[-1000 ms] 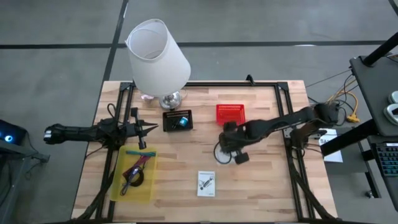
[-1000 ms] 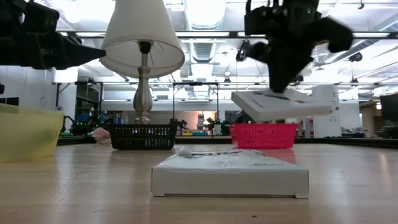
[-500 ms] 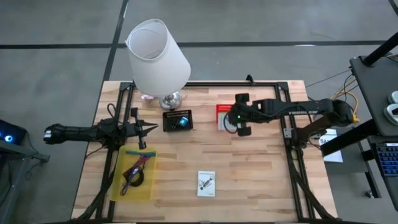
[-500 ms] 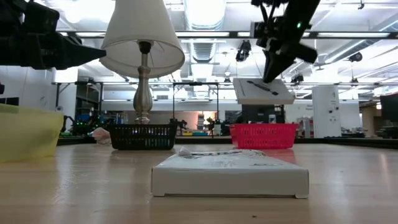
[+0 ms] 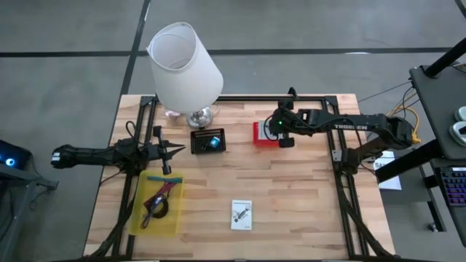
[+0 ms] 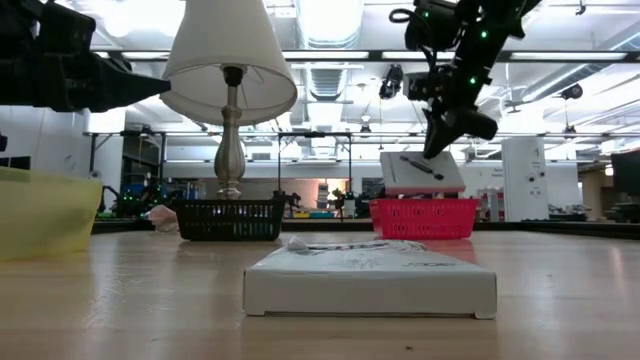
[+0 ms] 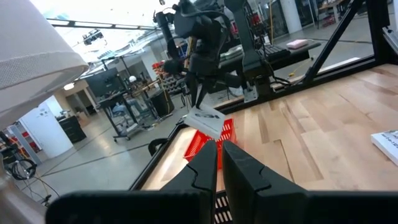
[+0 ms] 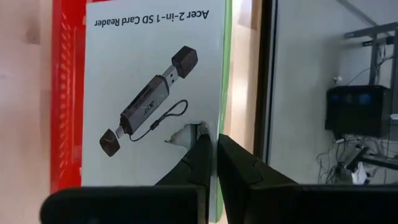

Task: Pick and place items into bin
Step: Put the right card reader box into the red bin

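White card-reader packet [image 8: 155, 93] hangs over the red bin [image 5: 266, 133], pinched at its edge by the right gripper [image 5: 280, 131]

Lamp [image 5: 185, 65] stands at the table's [image 5: 306, 204] far left corner; the yellow bin [image 5: 156, 206] at the left holds a maroon strap [image 5: 162, 193] and black coiled cable [image 5: 155, 212], the black basket [image 5: 207, 140] sits beside the lamp, a second white packet [image 5: 242, 214] lies on the near table, and the left gripper [image 5: 172, 151] waits shut and empty above the yellow bin's far end
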Robot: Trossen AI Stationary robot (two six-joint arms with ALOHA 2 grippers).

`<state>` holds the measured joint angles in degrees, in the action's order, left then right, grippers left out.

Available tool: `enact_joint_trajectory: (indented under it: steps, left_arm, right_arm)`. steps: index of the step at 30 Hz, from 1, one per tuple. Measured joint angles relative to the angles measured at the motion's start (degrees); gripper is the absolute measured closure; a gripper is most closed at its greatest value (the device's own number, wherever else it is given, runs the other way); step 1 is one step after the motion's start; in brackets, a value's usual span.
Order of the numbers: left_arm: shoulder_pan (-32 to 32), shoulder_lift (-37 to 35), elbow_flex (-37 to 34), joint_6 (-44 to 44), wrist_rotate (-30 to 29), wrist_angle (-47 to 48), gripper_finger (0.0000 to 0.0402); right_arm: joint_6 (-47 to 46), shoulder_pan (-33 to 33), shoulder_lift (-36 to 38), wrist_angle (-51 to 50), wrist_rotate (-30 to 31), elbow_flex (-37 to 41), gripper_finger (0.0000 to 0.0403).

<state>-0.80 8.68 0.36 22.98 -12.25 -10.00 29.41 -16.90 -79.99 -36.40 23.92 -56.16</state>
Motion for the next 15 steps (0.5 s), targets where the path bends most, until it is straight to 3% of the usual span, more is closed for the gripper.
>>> enact_joint_trajectory:
  steps: [15]
  left_arm:
    - [0.02,0.03,0.00,-0.02,-0.02,-0.02,0.0393]
  right_arm:
    - [2.30,-2.34,0.00,5.30,0.11,2.62,0.0384]
